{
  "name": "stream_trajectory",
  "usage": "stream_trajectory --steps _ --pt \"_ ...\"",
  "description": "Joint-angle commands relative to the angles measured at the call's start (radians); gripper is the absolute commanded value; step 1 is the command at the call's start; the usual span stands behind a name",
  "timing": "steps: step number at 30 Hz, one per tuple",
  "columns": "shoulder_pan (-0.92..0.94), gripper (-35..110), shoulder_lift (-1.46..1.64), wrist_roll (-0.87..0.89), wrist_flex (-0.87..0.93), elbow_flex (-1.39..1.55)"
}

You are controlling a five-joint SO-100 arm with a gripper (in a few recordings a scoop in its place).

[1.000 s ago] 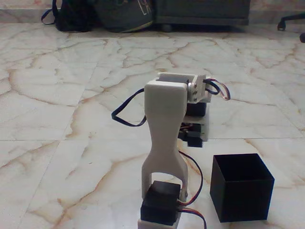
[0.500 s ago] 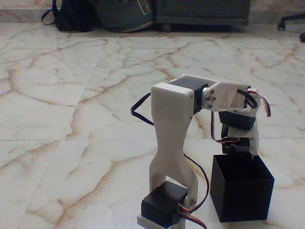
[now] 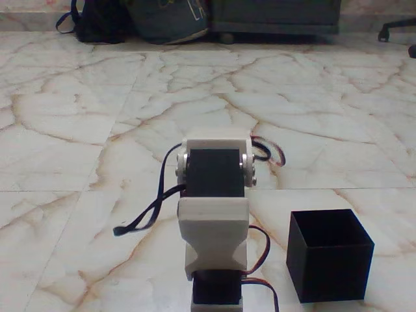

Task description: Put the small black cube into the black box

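The black box (image 3: 330, 263) stands open-topped on the marble floor at the lower right of the fixed view. Its inside is dark and I cannot see down to its bottom. The small black cube is out of view. The white arm (image 3: 214, 214) is folded upright at the bottom centre, left of the box and apart from it, with a black servo facing the camera. Its own body hides the gripper, so nothing shows of its fingers.
Veined marble floor (image 3: 78, 130) stretches all around. Dark bags (image 3: 130, 19) and a dark piece of furniture (image 3: 276, 16) line the far edge. A chair base (image 3: 398, 27) sits at the top right. Black cables (image 3: 146, 218) loop out on the arm's left.
Half a second ago the arm reached right with its gripper over the box's rear rim. It has since swung back to the centre and folded up, away from the box.
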Motion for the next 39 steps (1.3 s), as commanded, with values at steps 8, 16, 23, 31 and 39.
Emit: stream_trajectory --steps 8,16,23,31,39 --pt "-0.063 6 0.202 -0.095 -0.118 0.459" --pt "-0.067 5 0.265 0.017 -0.029 0.601" --pt "-0.078 3 0.235 -0.021 -0.080 0.614" --pt "-0.060 3 0.222 -0.121 -0.089 0.611" --pt "-0.060 3 0.222 -0.121 -0.089 0.611"
